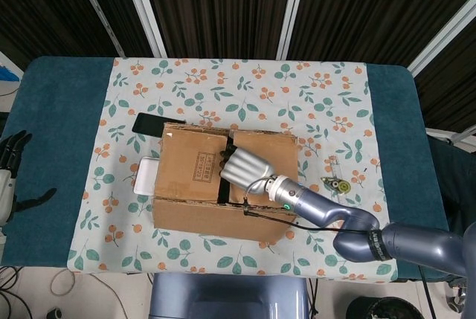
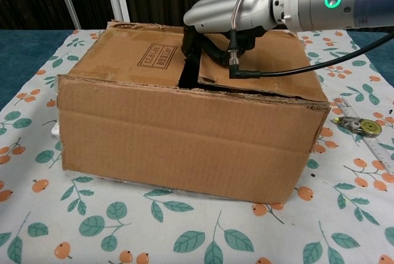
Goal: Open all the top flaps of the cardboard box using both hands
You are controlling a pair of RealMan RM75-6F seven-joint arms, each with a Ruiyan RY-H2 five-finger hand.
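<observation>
The brown cardboard box (image 1: pixel 190 178) (image 2: pixel 184 135) stands in the middle of the floral cloth. A dark slit runs between its two top flaps. My right hand (image 1: pixel 242 166) (image 2: pixel 231 2) lies over that slit with its dark fingertips (image 2: pixel 189 45) hooked down into it, gripping the inner edge of the right flap (image 2: pixel 271 73). That flap sits slightly raised above the front wall. The left flap (image 2: pixel 132 61) lies flat. My left hand (image 1: pixel 9 178) hangs far off to the left over the table's end, fingers apart, holding nothing.
A black phone (image 1: pixel 147 122) lies behind the box's left corner and a white flat object (image 1: pixel 144 178) lies against its left side. A tape dispenser (image 1: pixel 338 184) (image 2: pixel 363 127) and a ruler (image 2: pixel 383 150) lie to the right of the box.
</observation>
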